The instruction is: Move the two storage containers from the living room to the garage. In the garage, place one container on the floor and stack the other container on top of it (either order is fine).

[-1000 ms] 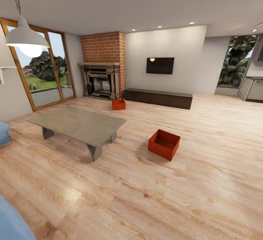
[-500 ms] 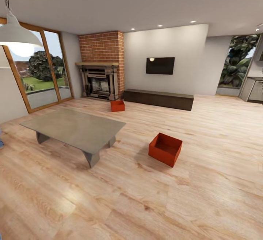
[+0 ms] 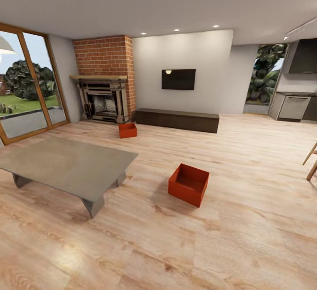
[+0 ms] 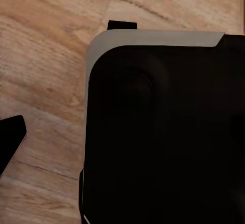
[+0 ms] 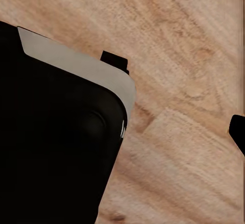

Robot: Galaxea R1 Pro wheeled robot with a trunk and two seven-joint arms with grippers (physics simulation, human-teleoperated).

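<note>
Head view: two empty matte orange-red rectangular bins, nearer (image 3: 188, 184) at 12 o'clock, farther (image 3: 127, 130) at 11 o'clock; state of both pincers cannot be told.

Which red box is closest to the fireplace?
The far storage container, on the wood floor just before the brick fireplace. The other storage container sits mid-room, beside the grey coffee table.

A large black body with a rounded corner and a pale grey rim (image 5: 76, 66) lies over light wood plank flooring (image 5: 184, 147). A small black tab (image 5: 115, 60) juts out just past the grey rim. Another dark shape (image 5: 238, 132) cuts in at the frame edge, well apart from the body.
</note>
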